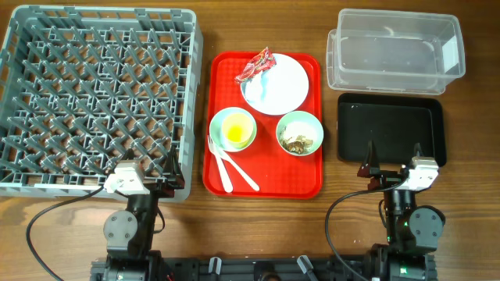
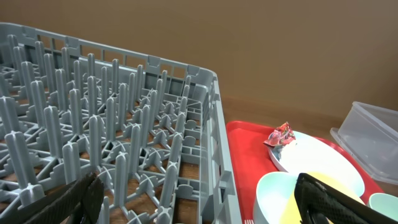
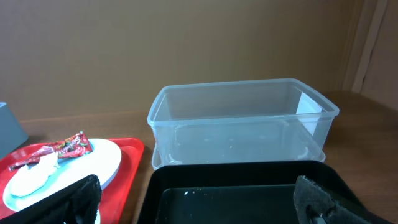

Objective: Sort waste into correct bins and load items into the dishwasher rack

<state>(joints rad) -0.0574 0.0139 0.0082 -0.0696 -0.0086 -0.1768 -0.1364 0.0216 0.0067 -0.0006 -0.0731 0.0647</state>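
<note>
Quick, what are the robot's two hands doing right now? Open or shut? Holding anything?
Left hand: open, holding nothing.
Right hand: open, holding nothing.

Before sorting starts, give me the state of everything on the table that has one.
dishwasher rack, empty
clear tub, empty
black tray, empty
white plate, holding red wrapper
pale bowl, yellow cup inside
green bowl, food scraps inside
utensils, lying on red tray
left gripper, jaws open
right gripper, jaws open

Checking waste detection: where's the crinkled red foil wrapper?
Overhead: the crinkled red foil wrapper lies on the white round plate, upper-left edge, far end of the flat red serving tray.
</note>
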